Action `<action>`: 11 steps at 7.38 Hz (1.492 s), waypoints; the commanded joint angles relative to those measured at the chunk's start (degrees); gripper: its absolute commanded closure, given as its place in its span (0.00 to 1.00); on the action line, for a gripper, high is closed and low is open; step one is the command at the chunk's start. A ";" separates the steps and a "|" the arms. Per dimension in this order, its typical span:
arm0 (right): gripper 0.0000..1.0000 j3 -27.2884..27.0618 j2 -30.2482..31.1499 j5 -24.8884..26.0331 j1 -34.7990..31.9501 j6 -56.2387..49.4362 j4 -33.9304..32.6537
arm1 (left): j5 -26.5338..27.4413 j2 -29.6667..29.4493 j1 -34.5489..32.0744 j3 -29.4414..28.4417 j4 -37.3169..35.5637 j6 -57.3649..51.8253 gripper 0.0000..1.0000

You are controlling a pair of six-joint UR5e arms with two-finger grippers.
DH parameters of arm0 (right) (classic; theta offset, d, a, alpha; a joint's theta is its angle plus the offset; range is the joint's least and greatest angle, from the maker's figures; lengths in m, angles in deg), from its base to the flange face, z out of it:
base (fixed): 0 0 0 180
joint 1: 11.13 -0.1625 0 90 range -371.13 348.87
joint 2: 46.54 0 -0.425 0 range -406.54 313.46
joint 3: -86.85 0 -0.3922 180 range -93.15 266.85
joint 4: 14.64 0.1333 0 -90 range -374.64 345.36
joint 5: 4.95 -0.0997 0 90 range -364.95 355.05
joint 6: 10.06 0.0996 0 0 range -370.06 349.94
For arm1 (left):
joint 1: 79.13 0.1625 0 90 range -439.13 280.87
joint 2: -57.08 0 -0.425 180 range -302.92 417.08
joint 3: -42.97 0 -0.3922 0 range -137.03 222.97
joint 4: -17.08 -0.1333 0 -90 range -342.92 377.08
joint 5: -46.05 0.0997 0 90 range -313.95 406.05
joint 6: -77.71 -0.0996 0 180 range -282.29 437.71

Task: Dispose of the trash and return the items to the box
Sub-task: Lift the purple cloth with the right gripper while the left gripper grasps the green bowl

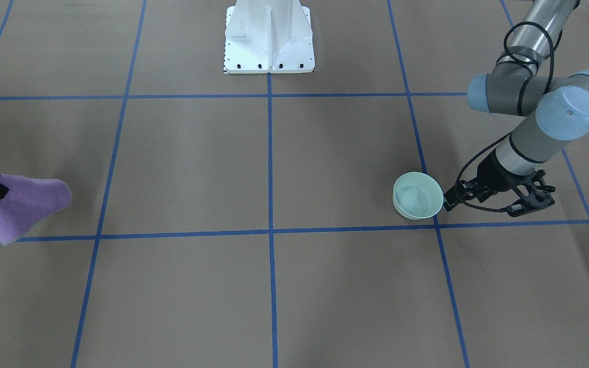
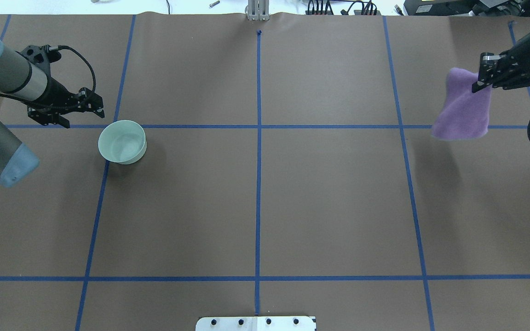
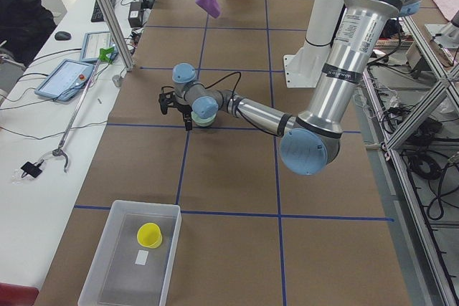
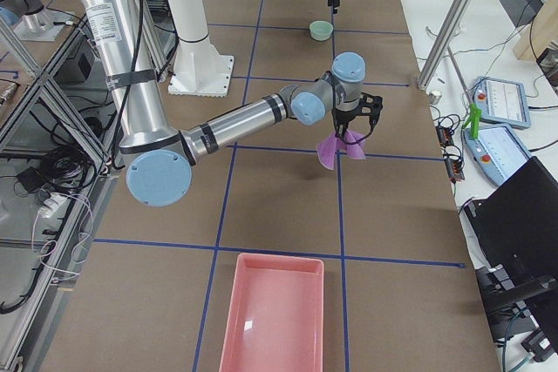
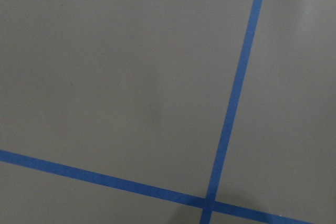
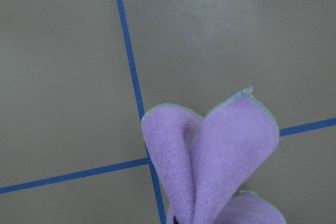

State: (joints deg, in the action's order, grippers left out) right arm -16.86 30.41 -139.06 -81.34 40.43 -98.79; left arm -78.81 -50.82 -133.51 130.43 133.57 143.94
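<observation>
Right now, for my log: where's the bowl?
In the overhead view the bowl stands on the table at the left, where two blue tape lines meet, right beside the left gripper.

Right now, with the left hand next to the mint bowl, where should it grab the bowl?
Pinch the wall of the bowl at the rim, from above, on the side nearest the left hand: one finger inside, one outside. It stands upright with its mouth open, and looks too wide to span.

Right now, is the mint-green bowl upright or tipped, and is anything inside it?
Upright and empty: the bowl sits on its base with the rim facing up, and the overhead view shows only its bare interior.
</observation>
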 commanded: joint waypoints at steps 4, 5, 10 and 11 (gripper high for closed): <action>1.00 -2.81 3.10 3.31 -11.43 -25.74 -18.23 | 0.93 0.41 3.83 -0.19 0.41 2.22 0.41; 1.00 -2.11 4.85 4.98 -12.40 -31.19 -18.24 | 1.02 0.33 4.27 -0.28 0.24 2.58 0.65; 1.00 -1.93 11.89 7.62 -17.41 -41.95 -18.07 | -1.50 0.15 3.93 1.20 -0.29 2.50 1.00; 1.00 -1.76 13.21 8.67 -18.12 -45.19 -18.15 | -5.96 0.15 0.71 2.17 -0.81 2.41 1.00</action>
State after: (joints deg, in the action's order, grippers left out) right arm -18.75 41.86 -131.51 -98.43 -1.15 -116.88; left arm -80.51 -50.73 -130.04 131.26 133.32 146.45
